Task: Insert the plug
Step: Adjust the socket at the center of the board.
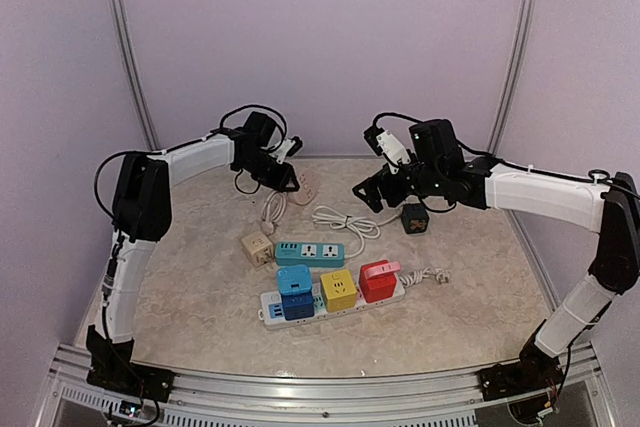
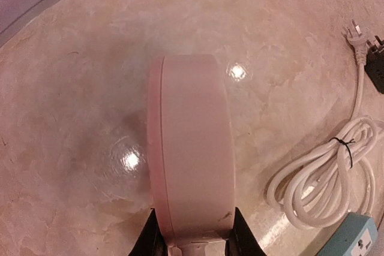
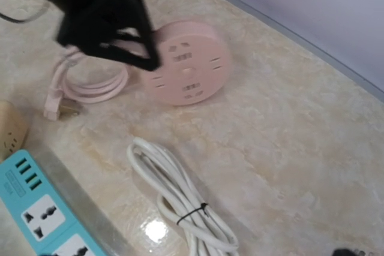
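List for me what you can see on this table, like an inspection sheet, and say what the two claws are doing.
Surface: pale marbled tabletop, glossy.
Job's things: pink round socket, its pink cord coiled beside it.
Clutter: teal power strip; white power strip carrying blue cube, yellow cube, red cube; beige cube; black cube.
Grippers: left gripper shut on the pink socket's edge; right gripper open, empty.
Cables: white bundled cord, tied with a black band.
Surroundings: lilac walls, metal rail at the near edge.
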### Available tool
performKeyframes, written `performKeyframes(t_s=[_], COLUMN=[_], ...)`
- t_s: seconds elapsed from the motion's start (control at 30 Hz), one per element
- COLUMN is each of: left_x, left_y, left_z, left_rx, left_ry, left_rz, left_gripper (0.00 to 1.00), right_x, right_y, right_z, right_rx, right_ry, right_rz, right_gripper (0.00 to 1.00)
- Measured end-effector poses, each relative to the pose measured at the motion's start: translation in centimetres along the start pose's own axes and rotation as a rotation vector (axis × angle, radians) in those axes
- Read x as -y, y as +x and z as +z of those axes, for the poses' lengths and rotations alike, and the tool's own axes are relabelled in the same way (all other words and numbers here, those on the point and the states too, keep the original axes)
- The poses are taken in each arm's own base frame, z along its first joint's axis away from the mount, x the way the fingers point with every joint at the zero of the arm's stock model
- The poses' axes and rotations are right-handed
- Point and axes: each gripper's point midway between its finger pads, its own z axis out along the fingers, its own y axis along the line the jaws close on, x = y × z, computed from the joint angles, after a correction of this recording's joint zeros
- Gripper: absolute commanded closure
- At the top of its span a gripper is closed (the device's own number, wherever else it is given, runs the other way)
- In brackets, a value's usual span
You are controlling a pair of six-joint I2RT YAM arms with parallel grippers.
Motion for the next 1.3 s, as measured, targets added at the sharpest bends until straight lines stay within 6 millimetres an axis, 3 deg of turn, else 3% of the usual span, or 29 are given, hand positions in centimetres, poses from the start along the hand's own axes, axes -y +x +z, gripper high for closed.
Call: performKeyframes(t_s=[0.2, 0.33, 0.43, 0.5, 0.67, 0.83, 1.03, 1.13, 1.2, 1.3], left_x=[-0.6, -1.1, -0.5, 0.1, -0.2, -4.0, -8.4, -9.2, -9.6, -9.5], left_y=[4.8, 8.4, 10.3, 11.1, 12.3, 12.7, 14.0, 14.2, 14.1, 13.5], left_z=[-5.1, -7.8, -8.4, -8.9, -9.3, -9.2, -9.8, -9.9, -10.0, -10.0], left_rx=[-0.121, -0.210, -0.251, -0.264, -0.305, -0.326, -0.377, -0.403, -0.412, -0.415], left_ry=[0.134, 0.188, 0.258, 0.310, 0.335, 0.241, 0.079, 0.018, -0.023, -0.065], left_rz=[-0.031, -0.012, -0.007, 0.003, -0.010, -0.031, -0.004, 0.038, 0.072, 0.140], left_gripper=[1.00, 1.00, 0.90, 0.78, 0.48, 0.25, 0.20, 0.15, 0.03, 0.01], right_x=[-0.4, -0.9, -1.4, -1.7, -2.3, -2.9, -3.6, -3.7, -3.6, -3.2], right_y=[-0.1, -0.3, -0.6, -0.6, -0.3, -0.2, -0.3, -0.6, -0.7, -0.7], right_z=[0.1, 1.3, 2.1, 2.5, 2.6, 2.5, 2.5, 2.6, 2.6, 2.7], right_rx=[0.003, -0.006, -0.014, -0.020, -0.035, -0.041, -0.045, -0.043, -0.044, -0.045], right_ry=[-0.025, -0.060, -0.092, -0.110, -0.146, -0.177, -0.216, -0.222, -0.216, -0.191], right_rz=[0.011, 0.019, 0.035, 0.048, 0.068, 0.086, 0.096, 0.103, 0.106, 0.107], right_gripper=[0.00, 0.00, 0.00, 0.01, 0.00, 0.00, 0.00, 0.00, 0.00, 0.00])
